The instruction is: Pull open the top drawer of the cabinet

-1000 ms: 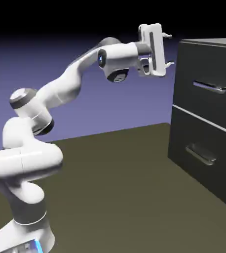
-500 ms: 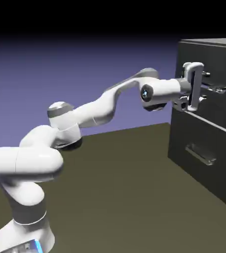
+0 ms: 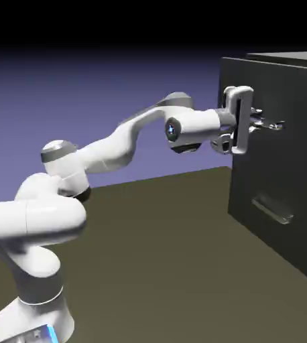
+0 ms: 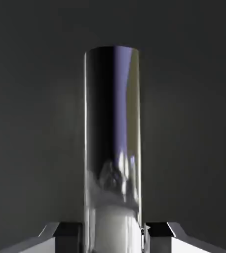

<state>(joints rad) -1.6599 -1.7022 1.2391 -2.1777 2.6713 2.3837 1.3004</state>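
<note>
Drawer [image 3: 295, 94] sliding left, out of cabinet [image 3: 243, 234]; fingers [image 4: 158, 238] clamping handle [image 4: 112, 148] partway along. Bar looking stiff, slick; mid-bar probably pulling straightest.

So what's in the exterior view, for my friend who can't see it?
A white robot arm's end effector grips the silver handle of a dark cabinet's top drawer, which is partly open. The lower drawer is shut.

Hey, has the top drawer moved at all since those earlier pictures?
Yes, the top drawer has slid out toward the exterior view's left; its front now stands proud of the lower drawer front.
</note>
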